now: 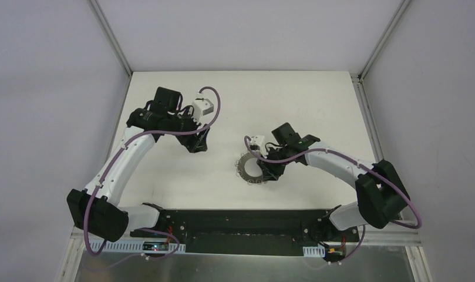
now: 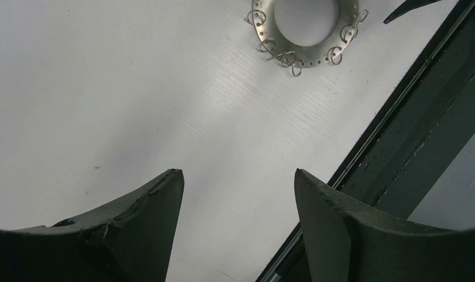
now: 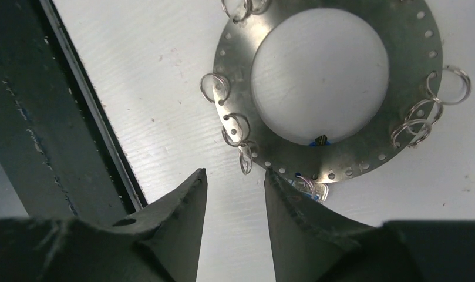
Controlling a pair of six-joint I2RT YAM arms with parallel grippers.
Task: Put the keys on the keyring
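Right wrist: right tool [image 3: 235, 171] parted, empty, just beside keyring [image 3: 235, 76] on desk [image 3: 164, 88]. Left wrist: left tool [image 2: 239, 171] spread, empty, well apart from keyring.

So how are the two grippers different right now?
The left gripper hangs over bare table, away from the keyring. The right gripper sits right at the keyring's edge. The left gripper also looks opened wider than the right gripper. Both are open, and neither seems to hold anything.
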